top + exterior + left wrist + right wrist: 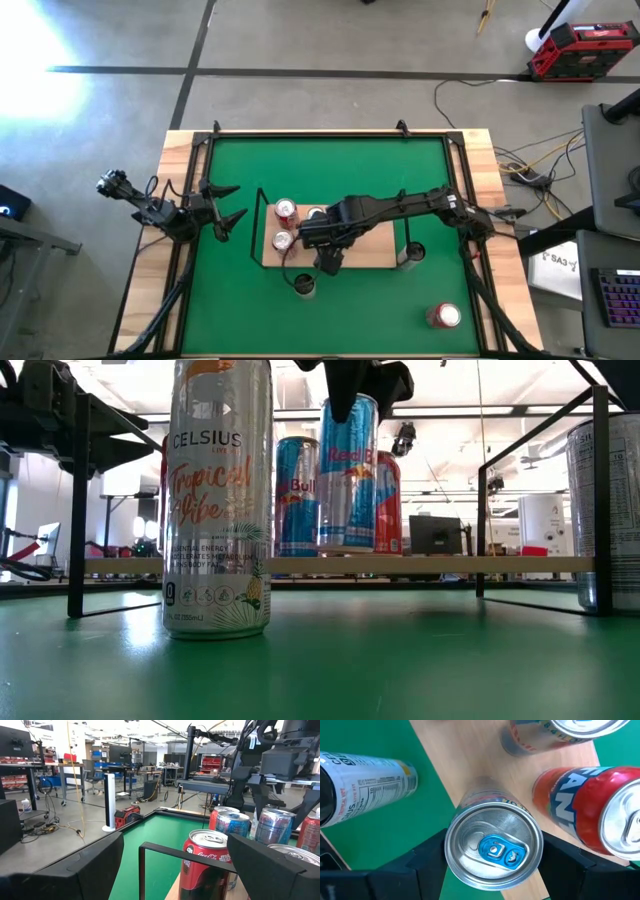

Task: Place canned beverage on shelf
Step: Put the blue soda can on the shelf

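Two arms work over the green mat [330,170], and from the left the first is the left gripper [228,206], waiting at the mat's left side with its fingers spread and nothing between them, just beside the black wire end of the shelf [375,250]. That shelf, a light-wood board, lies near the mat's middle and carries several upright cans: a red Coca-Cola can [206,865] at its left end, two Red Bull cans behind it, and an orange-red Fanta can [590,807]. In front of the board a tall Celsius can [218,500] stands on the mat. Further right, the right gripper [328,262] reaches down over the shelf's front edge with its fingers clamped on either side of a blue-and-silver Red Bull can [493,847], gripping it near the top; in the low view this can [348,475] is upright with its base at the board's surface. At the right, a silver can [410,253] stands just beside the shelf's right end, and another red can [443,316] stands well apart near the mat's front right corner.
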